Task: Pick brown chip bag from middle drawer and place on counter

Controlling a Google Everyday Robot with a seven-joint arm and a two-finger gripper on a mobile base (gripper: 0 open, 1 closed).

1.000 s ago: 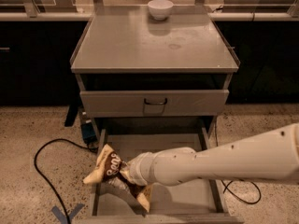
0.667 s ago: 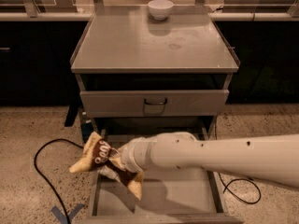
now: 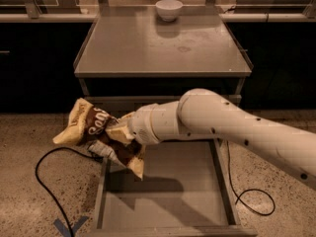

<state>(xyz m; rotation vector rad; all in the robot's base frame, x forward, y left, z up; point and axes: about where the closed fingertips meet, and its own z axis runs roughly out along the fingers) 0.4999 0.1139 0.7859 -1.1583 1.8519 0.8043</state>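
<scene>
The brown chip bag (image 3: 90,125) is crinkly, dark brown with cream-yellow ends and white script. It hangs in the air above the left wall of the open middle drawer (image 3: 165,201), below the counter's front edge. My gripper (image 3: 114,138) is shut on the brown chip bag; its fingers are mostly hidden by the bag. My white arm (image 3: 222,125) reaches in from the right across the drawer. The counter (image 3: 163,46) is the flat grey metal top behind the arm.
A white bowl (image 3: 169,9) stands at the back of the counter. A black cable (image 3: 49,181) loops on the speckled floor left of the drawer, another cable (image 3: 252,196) lies to its right. Blue tape (image 3: 69,226) marks the floor.
The gripper has lifted the chip bag higher, out of the drawer, toward the level of the cabinet front. The arm has risen and now hides the upper drawer face.
</scene>
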